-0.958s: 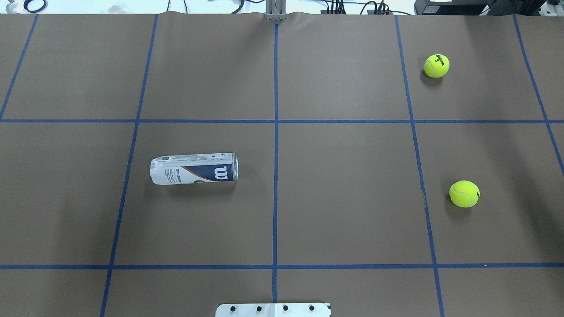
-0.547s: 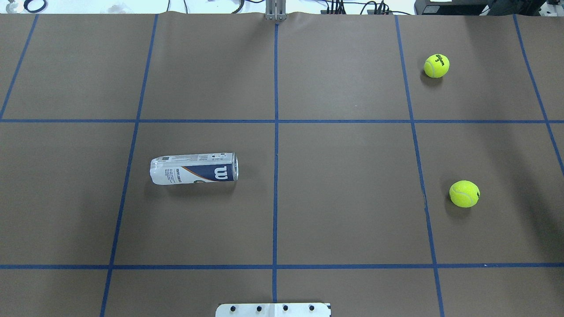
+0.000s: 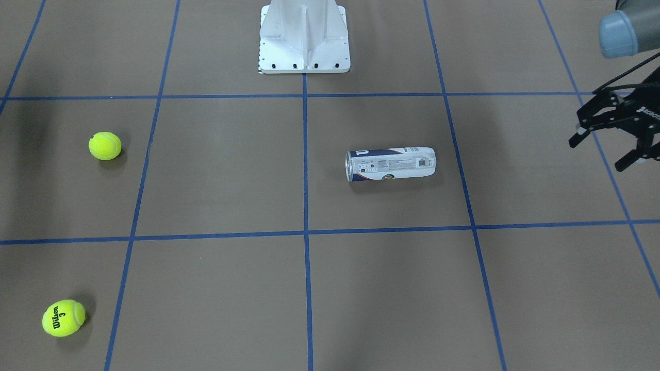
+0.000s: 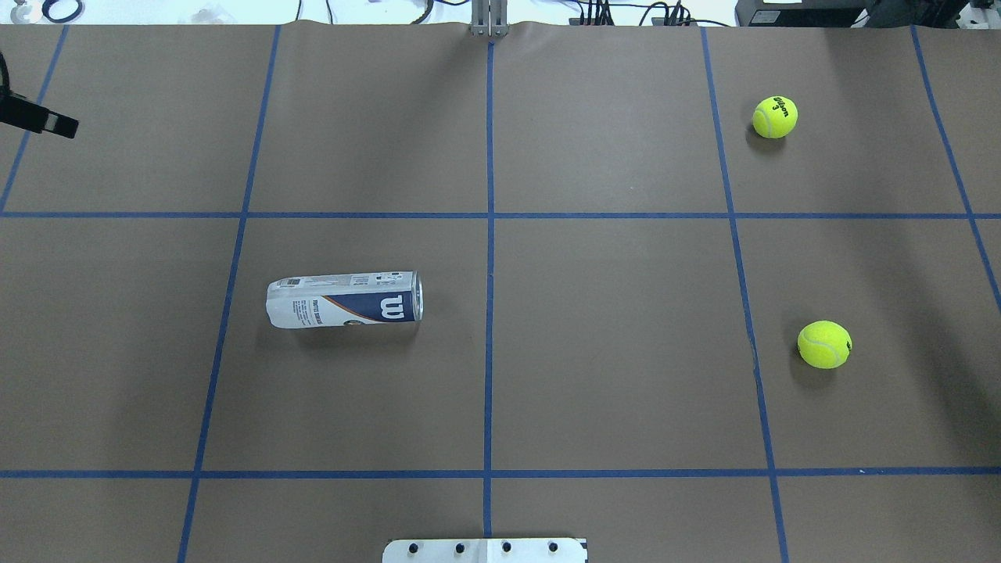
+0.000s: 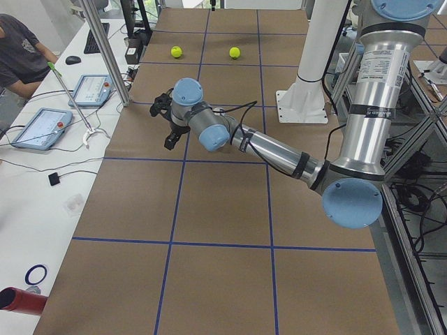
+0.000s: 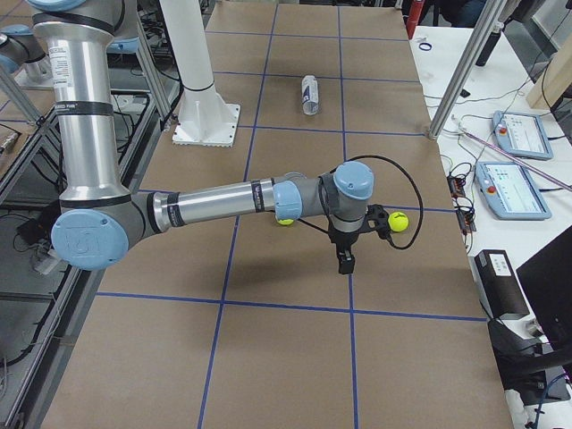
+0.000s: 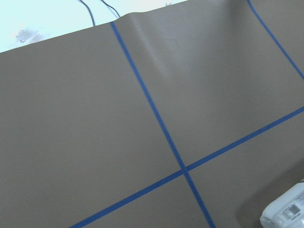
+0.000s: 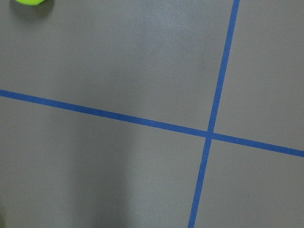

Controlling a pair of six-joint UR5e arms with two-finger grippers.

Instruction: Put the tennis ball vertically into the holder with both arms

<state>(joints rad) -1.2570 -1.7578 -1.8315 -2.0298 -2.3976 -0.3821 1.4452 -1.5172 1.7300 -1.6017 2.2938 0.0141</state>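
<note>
The holder point(image 4: 344, 300) lies on its side left of the table's middle, its open mouth toward the centre line; it also shows in the front view point(image 3: 390, 164). Two yellow tennis balls rest on the right side, one far point(image 4: 774, 116) and one nearer point(image 4: 824, 344). My left gripper point(image 3: 598, 154) hovers open and empty, well out beyond the holder's closed end; only one of its fingers point(image 4: 47, 123) reaches into the overhead view. My right gripper point(image 6: 353, 241) hangs over the table close to the balls, seen only from the side, open and empty.
The white base pedestal point(image 3: 304, 36) stands at the robot's edge of the table. Blue tape lines cross the brown table cover point(image 4: 610, 352). Tablets, cables and a seated person point(image 5: 21, 56) are along the operators' side.
A black finger of my left gripper has entered the overhead view at its left edge. The holder and both balls have not moved.
</note>
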